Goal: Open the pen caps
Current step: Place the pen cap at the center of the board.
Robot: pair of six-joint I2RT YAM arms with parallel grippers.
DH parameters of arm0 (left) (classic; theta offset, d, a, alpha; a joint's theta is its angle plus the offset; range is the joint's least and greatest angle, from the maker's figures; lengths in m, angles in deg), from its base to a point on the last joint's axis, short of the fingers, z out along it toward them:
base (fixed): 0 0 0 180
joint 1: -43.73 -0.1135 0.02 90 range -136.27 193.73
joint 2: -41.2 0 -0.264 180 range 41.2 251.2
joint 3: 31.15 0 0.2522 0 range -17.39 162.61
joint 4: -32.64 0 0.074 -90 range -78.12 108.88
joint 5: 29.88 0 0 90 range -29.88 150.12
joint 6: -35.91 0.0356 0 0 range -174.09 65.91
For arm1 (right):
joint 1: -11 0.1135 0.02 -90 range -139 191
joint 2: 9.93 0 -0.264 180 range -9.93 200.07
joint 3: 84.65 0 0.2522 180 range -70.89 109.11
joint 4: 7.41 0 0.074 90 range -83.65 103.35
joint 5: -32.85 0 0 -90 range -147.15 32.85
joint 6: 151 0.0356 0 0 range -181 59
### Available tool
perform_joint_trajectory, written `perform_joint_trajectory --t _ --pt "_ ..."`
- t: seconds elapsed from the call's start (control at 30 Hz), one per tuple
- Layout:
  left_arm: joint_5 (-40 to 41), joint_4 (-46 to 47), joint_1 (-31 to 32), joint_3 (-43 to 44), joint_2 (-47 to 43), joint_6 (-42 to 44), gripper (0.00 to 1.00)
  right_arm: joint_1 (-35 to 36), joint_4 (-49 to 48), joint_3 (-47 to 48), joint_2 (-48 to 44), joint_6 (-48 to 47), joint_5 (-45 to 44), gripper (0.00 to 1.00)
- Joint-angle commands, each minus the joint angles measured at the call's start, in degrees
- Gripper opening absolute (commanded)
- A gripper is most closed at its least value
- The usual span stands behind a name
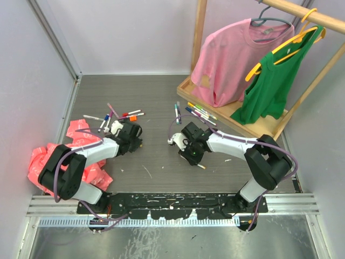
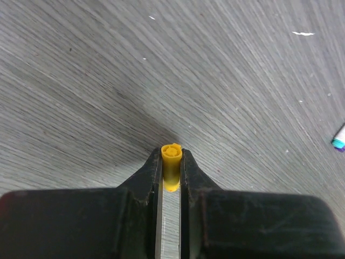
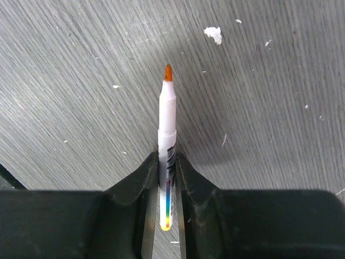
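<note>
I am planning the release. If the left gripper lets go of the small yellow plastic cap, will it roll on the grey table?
Probably yes: the small yellow plastic cap is a round tube, and the grey table looks flat. It seems stiff, since the left gripper pinches it without visible squashing. Being so short, it likely weighs little and may bounce.

Table (image 1: 156, 154) bare at centre; pens (image 1: 129, 114) behind, red plastic (image 1: 40, 159) left, wooden rack (image 1: 200, 38) right.

Your grey wood-grain table (image 1: 156, 97) carries loose pens (image 1: 116, 115) just beyond the left gripper (image 1: 135, 143), further pens (image 1: 177, 112) beyond the right gripper (image 1: 191, 156), and crumpled red plastic (image 1: 43, 159) behind the left.
</note>
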Motion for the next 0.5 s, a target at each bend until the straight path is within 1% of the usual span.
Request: perform_joint_trajectory --t 0.0,0.13,0.17,0.47 --pt "-0.40 0.79 -1.03 1.77 0.99 -1.11 0.11 0.45 -0.09 1.66 0.67 -0.14 -0.79 0.27" --pt "-0.27 0.96 -1.47 1.38 1.00 -0.87 0.27 0.46 0.09 1.74 0.71 -0.27 -0.64 0.33" --pt "-0.29 0.97 -1.52 1.30 0.90 -0.78 0.29 0.46 0.19 1.77 0.71 -0.31 -0.64 0.34" --pt "-1.92 1.11 -2.03 0.94 -0.44 1.28 0.33 0.40 0.49 2.27 0.51 -0.60 -0.56 0.35"
